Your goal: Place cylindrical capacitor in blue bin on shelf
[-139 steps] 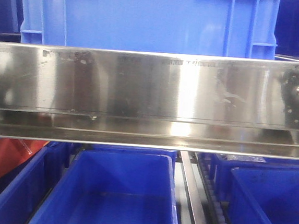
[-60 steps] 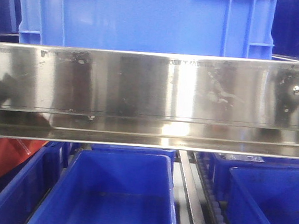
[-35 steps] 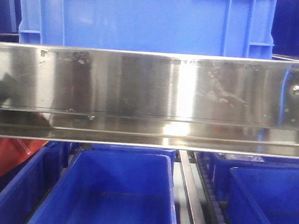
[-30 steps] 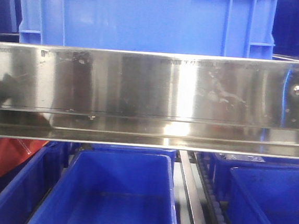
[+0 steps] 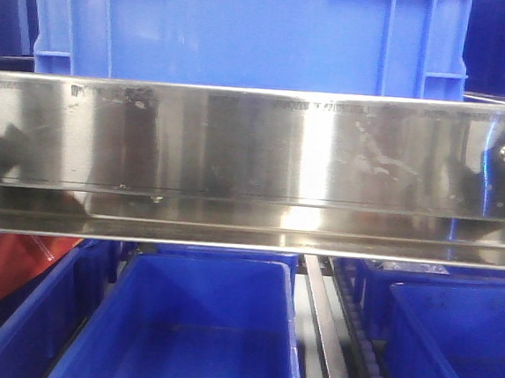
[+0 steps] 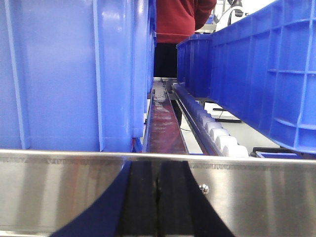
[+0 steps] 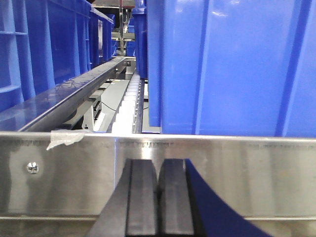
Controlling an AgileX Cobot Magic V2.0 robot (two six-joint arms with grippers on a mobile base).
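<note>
Both grippers, left gripper (image 6: 157, 197) and right gripper (image 7: 158, 197), are sitting clenched at the shelf rail (image 5: 255, 163), capacitor showing nowhere, so they're risking bumping the rail or blue bin (image 5: 249, 29)

Red-clad person (image 6: 180, 19) behind — orange bag (image 5: 7, 269) lower-left.
</note>
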